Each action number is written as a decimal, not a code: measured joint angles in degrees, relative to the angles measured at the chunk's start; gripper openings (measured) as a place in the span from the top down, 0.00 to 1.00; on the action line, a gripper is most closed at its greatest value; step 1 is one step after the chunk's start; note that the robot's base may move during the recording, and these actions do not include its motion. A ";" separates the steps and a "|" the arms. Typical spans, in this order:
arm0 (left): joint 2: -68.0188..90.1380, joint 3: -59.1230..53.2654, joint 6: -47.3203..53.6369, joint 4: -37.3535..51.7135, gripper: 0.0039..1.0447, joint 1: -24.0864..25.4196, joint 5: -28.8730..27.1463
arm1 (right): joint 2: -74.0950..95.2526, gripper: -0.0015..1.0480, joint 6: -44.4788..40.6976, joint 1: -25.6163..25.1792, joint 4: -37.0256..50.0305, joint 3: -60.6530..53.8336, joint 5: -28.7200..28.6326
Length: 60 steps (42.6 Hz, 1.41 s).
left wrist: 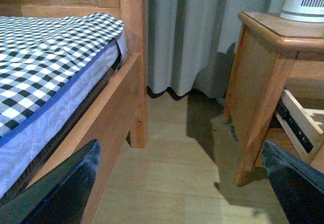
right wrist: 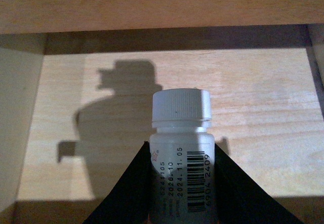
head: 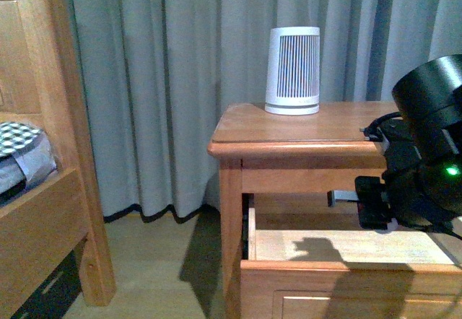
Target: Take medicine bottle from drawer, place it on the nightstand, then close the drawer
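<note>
The right gripper (right wrist: 182, 146) is closed on the medicine bottle (right wrist: 180, 133), its two dark fingers (right wrist: 129, 188) pressed to either side of the white labelled body just below the ribbed cap. The bottle sits inside the open drawer (right wrist: 66, 112), over the pale wooden floor where its shadow falls; its base is out of sight, so whether it rests on the wood cannot be told. In the front view the nightstand (head: 310, 128) fills the 3 to 5 o'clock part of the scene, with the upper drawer (head: 346, 267) pulled out toward the camera at 5 o'clock and the black right arm (head: 426, 160) reaching into it from 3 o'clock. A white striped cylinder (head: 292, 70) stands on the nightstand top at about 1 o'clock, well apart from the arm. The wooden bed frame (head: 65, 117) rises at 9 o'clock, and a grey curtain (head: 159, 81) hangs behind from 10 to 2 o'clock. The left gripper (left wrist: 180, 150) hangs spread wide with nothing between its fingers, above bare floor (left wrist: 172, 173) between the bed and the nightstand, near a checked sheet (left wrist: 45, 57).
</note>
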 joint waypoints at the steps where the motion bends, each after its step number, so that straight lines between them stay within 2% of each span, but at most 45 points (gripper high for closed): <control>1: 0.00 0.00 0.00 0.00 0.06 0.00 0.00 | -0.98 0.72 0.09 0.11 0.07 -0.92 -0.13; 8: 0.02 0.00 0.00 0.00 0.06 0.00 0.00 | -12.79 0.72 -0.90 1.40 2.14 -9.62 -0.44; 16: 0.00 0.00 0.02 0.00 0.06 0.00 0.00 | -19.69 0.72 -4.39 0.68 3.63 -7.15 -0.70; 25: 0.00 0.00 0.02 0.00 0.06 0.00 0.00 | -17.29 0.72 -4.52 -4.37 -1.42 4.66 -3.19; 37: 0.00 0.00 0.00 0.00 0.06 0.00 0.00 | -1.70 0.72 -2.56 -10.38 -9.11 25.62 -4.31; 50: 0.00 0.00 0.00 0.00 0.06 0.00 0.00 | 13.44 0.72 -0.46 -12.17 -16.44 42.97 -3.98; 60: 0.00 0.00 0.00 0.00 0.06 0.00 0.00 | 19.98 0.72 -0.48 -12.55 -18.82 48.59 -1.64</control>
